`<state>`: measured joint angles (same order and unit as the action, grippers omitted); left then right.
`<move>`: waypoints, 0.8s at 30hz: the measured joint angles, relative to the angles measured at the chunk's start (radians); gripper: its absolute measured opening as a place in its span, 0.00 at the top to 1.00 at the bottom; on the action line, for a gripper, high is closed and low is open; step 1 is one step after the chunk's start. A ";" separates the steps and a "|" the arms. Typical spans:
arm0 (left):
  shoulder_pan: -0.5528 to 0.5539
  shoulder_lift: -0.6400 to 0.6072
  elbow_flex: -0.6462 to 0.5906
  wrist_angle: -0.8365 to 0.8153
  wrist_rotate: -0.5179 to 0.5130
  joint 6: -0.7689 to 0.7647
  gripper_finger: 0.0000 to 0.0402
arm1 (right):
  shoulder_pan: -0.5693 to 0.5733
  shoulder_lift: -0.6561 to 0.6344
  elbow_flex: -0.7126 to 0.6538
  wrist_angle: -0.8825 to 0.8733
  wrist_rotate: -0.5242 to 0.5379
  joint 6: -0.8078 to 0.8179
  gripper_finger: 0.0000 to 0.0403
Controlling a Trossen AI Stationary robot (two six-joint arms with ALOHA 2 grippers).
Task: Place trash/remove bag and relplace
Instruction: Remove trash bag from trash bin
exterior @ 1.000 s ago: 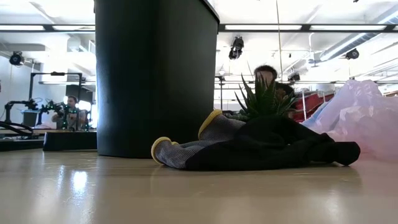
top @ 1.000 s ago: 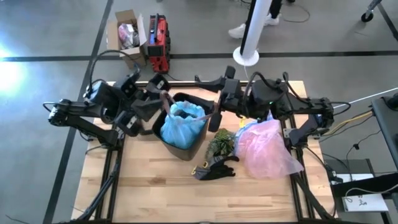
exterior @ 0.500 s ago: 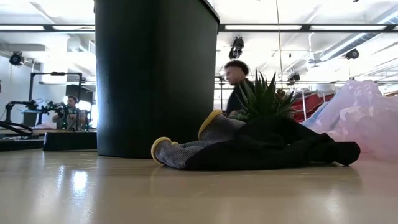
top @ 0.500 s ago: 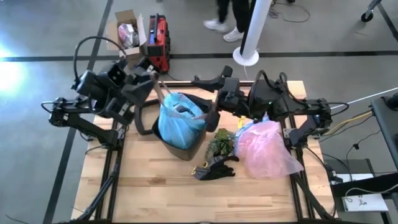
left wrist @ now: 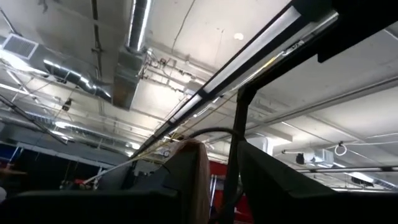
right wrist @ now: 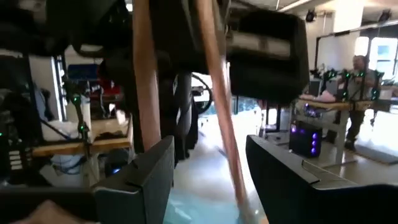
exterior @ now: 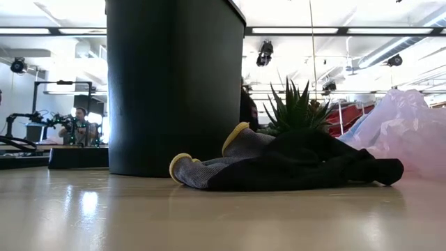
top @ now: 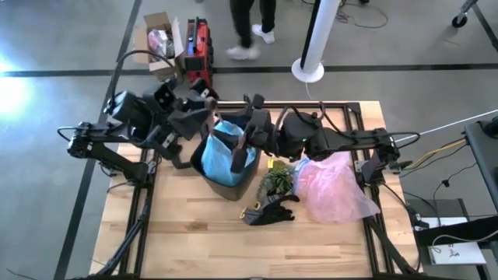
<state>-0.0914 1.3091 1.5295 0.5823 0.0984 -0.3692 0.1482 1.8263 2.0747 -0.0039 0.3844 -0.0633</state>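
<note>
Lifting the bag (top: 226, 152) cleanly is best done evenly, its drawstrings pinched in the left fingers (top: 208, 111) and the right fingers (top: 247, 138) part open.

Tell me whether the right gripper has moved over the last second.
Yes. In the high view the right gripper has shifted left, from the black bin's right rim to over its middle.

Bright, even light came from long ceiling strip lights (exterior: 52, 31), which glared white in the low view. A hot glare patch washed out the grey floor (top: 15, 89) left of the pale wooden table (top: 233, 241). The tabletop mirrored the lamps. The tall black bin (exterior: 174, 84) stood nearly silhouetted. The right wrist view was smeared with blur.
</note>
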 joint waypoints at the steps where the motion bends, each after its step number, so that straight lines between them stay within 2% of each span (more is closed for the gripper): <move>1: 0.000 -0.004 0.000 0.003 0.000 0.007 0.76 | 0.000 0.000 0.000 -0.008 0.001 0.005 0.54; 8: 0.000 -0.032 0.000 0.029 -0.001 0.010 0.76 | 0.000 -0.008 0.000 -0.091 0.027 -0.024 0.54; 15: 0.000 -0.035 0.000 0.057 -0.001 -0.003 0.76 | -0.003 0.001 -0.005 -0.276 0.027 -0.016 0.54; 24: 0.000 -0.036 0.000 0.059 -0.001 -0.010 0.76 | 0.014 -0.025 0.076 -0.260 0.023 -0.104 0.54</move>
<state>-0.0917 1.2736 1.5295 0.6410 0.0978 -0.3791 0.1619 1.8012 2.1502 -0.2634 0.4076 -0.1670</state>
